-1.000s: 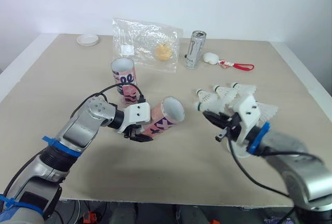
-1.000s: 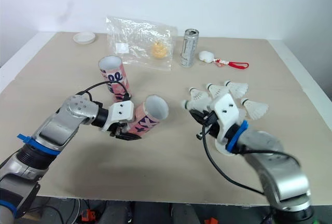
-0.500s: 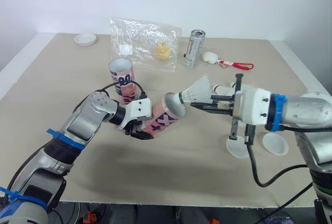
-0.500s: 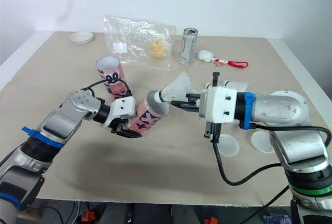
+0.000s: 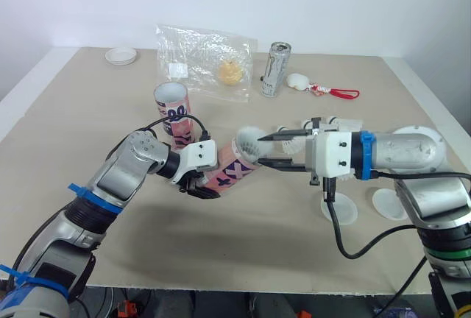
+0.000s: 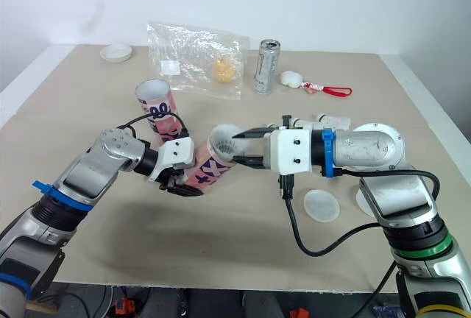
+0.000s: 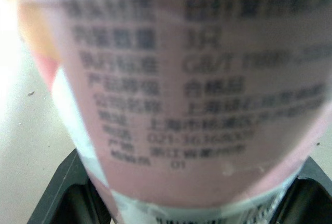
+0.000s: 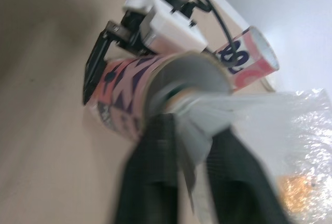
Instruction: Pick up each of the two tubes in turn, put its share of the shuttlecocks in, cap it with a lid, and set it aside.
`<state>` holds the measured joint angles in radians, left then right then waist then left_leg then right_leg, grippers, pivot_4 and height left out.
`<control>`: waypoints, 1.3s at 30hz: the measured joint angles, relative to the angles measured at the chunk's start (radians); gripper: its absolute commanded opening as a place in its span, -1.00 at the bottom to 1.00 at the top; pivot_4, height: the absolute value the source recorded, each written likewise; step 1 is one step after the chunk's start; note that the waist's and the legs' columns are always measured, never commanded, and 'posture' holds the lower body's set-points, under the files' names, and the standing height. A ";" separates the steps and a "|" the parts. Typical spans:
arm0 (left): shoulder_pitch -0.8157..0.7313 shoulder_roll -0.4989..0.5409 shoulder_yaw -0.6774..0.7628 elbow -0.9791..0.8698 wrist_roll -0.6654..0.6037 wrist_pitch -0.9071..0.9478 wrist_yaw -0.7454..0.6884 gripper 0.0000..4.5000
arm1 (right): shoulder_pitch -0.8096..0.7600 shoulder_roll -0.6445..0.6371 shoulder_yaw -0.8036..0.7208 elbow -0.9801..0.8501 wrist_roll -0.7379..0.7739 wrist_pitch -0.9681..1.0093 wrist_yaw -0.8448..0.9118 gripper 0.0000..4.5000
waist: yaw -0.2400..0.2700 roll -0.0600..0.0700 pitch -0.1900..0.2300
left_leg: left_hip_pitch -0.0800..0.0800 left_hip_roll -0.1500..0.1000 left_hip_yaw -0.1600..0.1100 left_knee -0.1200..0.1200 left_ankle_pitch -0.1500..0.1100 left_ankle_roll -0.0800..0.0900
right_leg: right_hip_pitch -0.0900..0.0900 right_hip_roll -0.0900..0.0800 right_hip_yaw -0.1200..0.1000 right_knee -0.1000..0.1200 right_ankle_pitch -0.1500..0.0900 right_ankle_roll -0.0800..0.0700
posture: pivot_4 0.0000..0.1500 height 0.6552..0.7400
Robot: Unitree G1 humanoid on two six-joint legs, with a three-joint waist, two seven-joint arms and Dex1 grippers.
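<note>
Protruding from tilted tube (image 5: 225, 174): shuttlecock (image 5: 248, 141)

The shuttlecock (image 5: 249, 142) has its cork hidden inside the tube (image 5: 225, 174).

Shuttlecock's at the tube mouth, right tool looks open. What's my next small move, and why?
Probably draw the right tool straight back. Its fingers stand spread either side of the shuttlecock, whose skirt sits in the mouth of the tilted tube that the left tool grips, so it seems released.
</note>
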<state>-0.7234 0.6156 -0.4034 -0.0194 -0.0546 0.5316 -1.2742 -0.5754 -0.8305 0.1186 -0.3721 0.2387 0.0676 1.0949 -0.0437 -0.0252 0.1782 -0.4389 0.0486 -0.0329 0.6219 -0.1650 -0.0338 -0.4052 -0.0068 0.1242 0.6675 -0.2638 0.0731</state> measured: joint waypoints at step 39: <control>0.002 0.021 -0.007 -0.010 0.006 0.004 0.009 0.34 | 0.157 0.516 -0.159 0.356 0.112 0.433 -0.735 0.98 | -0.006 0.001 0.000 | 0.002 0.000 -0.001 0.000 0.002 0.003 | -0.001 0.002 0.000 0.006 0.001 -0.001 | 1.00 1.00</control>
<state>-0.7211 0.6361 -0.4104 -0.0289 -0.0490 0.5352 -1.2655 -0.4187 -0.3144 -0.0407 -0.0164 0.3509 0.5004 0.3599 -0.0494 -0.0245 0.1781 -0.4373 0.0487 -0.0339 0.6222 -0.1625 -0.0311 -0.4064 -0.0051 0.1242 0.6734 -0.2625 0.0717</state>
